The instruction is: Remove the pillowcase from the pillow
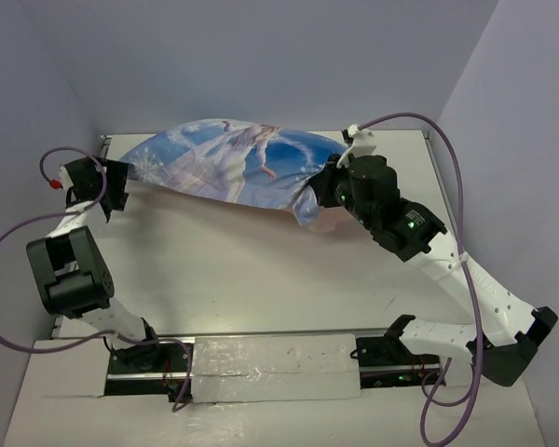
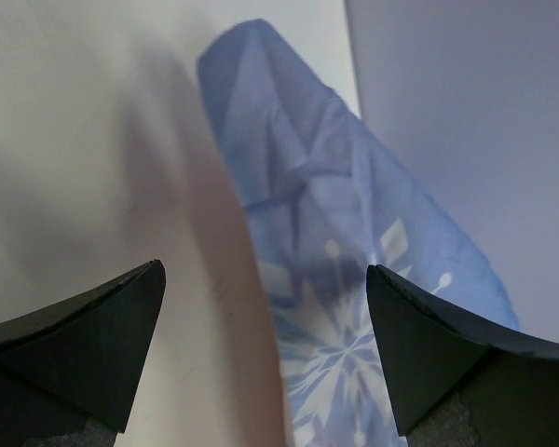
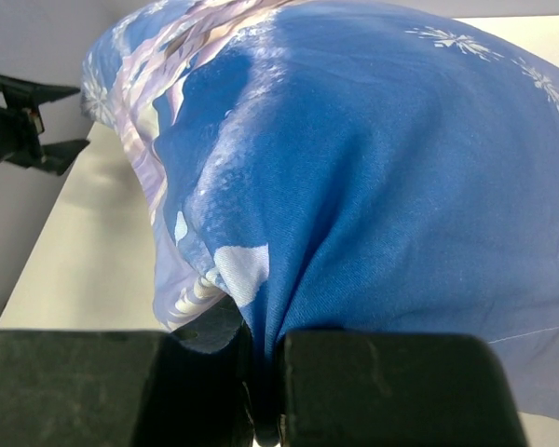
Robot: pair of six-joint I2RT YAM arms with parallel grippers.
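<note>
Pillowcase [image 1: 224, 168] is held up at its right end over the far part of the table [image 1: 233, 279], blue printed side up, figure and snowflakes visible. It is plump and full, so the pillow is inside and hidden. Right gripper [image 1: 324, 191] is at the right end of the pillowcase. In the right wrist view its fingers [image 3: 382, 391] are pressed together on a pinched fold of blue fabric, which bunches up from the clamp point. A paler pinkish edge of the cover shows just under that end in the top view. Left gripper [image 1: 119, 186] is at the left end of the pillowcase, jaws wide apart and holding nothing. In the left wrist view a pale blue snowflake corner of the cover runs forward between the two fingertips, nearer one of them; can't tell if it touches. Both arms reach in from the near edge.
</note>
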